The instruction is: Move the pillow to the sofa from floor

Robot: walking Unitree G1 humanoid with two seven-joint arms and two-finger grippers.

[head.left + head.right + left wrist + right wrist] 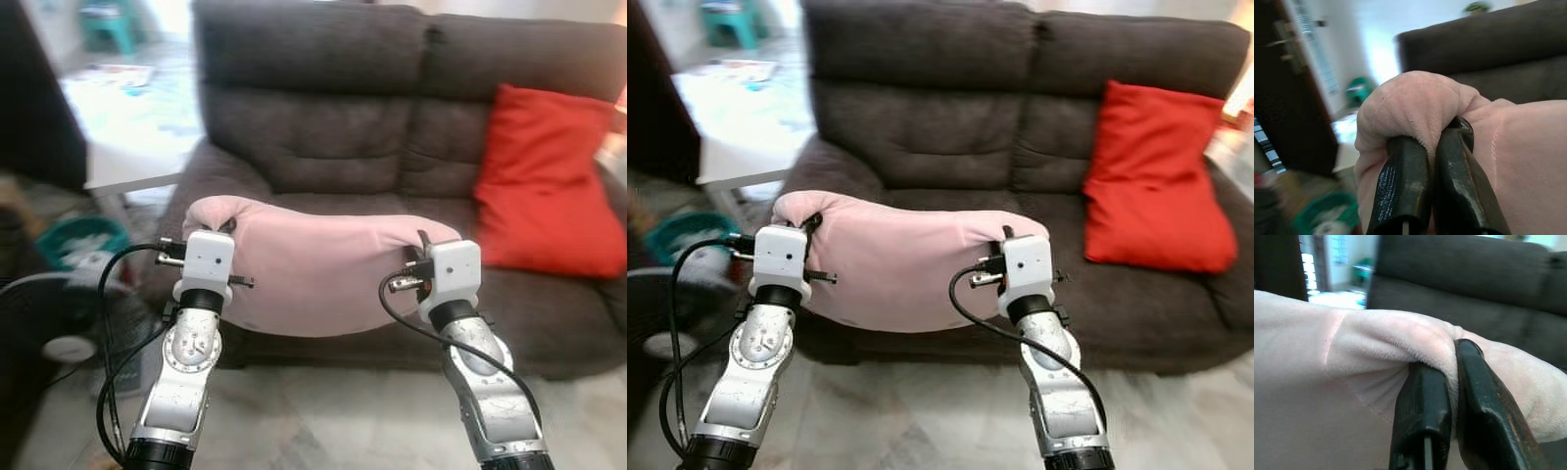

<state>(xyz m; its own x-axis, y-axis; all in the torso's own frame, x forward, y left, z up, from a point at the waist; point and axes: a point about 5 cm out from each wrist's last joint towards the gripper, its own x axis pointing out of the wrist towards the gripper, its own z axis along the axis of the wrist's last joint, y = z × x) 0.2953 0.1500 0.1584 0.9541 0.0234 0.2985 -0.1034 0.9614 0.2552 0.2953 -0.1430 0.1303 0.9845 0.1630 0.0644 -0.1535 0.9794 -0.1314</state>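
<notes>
Pillow point(313, 269) is lifted clear of the floor and held before the sofa point(323, 127). Left gripper point(1437, 147) and right gripper point(1452, 367) each pinch an upper corner. Outstanding: placement on the seat.

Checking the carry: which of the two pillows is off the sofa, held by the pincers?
The pink pillow, pinched at its top corners by left pincer and right pincer; the red pillow rests on the sofa.

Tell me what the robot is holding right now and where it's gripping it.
A pink pillow, held up before the sofa: the left pincer pinches its one upper corner, the right pincer the other.
</notes>
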